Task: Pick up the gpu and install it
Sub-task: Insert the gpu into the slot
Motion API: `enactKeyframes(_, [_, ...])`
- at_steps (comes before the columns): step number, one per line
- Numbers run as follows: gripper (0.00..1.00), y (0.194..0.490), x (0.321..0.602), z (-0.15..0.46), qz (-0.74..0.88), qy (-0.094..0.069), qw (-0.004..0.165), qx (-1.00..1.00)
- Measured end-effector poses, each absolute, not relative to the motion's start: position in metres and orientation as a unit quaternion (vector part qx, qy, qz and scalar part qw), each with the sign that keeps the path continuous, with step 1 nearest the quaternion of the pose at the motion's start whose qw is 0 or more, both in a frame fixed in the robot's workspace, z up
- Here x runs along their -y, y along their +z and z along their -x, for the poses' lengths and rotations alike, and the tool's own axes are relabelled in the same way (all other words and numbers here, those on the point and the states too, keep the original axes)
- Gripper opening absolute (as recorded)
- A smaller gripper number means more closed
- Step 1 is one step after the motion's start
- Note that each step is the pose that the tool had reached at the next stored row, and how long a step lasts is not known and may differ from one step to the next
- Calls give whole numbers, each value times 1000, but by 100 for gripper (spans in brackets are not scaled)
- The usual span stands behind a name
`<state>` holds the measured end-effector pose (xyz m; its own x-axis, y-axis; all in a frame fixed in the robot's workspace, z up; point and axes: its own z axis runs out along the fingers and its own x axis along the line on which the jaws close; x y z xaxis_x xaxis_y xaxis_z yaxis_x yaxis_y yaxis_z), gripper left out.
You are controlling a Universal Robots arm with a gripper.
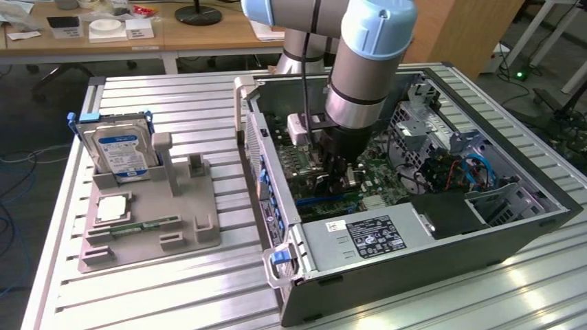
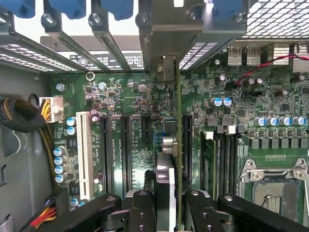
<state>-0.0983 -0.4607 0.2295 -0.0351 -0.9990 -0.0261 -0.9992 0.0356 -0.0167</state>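
One robot arm [image 1: 367,62] is seen reaching straight down into an open computer case [image 1: 513,227], which is laid on its side on a ribbed metal surface [image 1: 165,302]. The pincer [image 2: 170,212] is partly closed, and the gpu [image 2: 166,142] is clamped between its two black fingers [image 2: 140,212]. The card is held on edge (only its thin green board edge and a few silver parts are presented to the wrist view), upright above the green motherboard [image 2: 135,96]. It is lined up beside a row of long black expansion slots [image 2: 124,150], with its metal end bracket close to the case's rear slot openings. Whether the card's lower edge has entered a slot cannot be told.

Toward the exterior view's left, well apart from the case, a grey fixture [image 1: 147,227] is set on the surface. A hard drive [image 1: 119,151] with a blue and white label is stood upright in it, and a narrow green memory stick [image 1: 142,225] is held on its long edge nearer the camera. A silver power supply [image 1: 367,237] is mounted at the case's near end.
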Motion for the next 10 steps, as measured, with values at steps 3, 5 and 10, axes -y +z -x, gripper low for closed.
enactKeyframes(3, [28,229,461,99,694,3,15,-720])
enactKeyframes(5, [28,229,461,100,694,3,15,-720])
enactKeyframes(10, [28,228,461,101,694,3,15,-720])
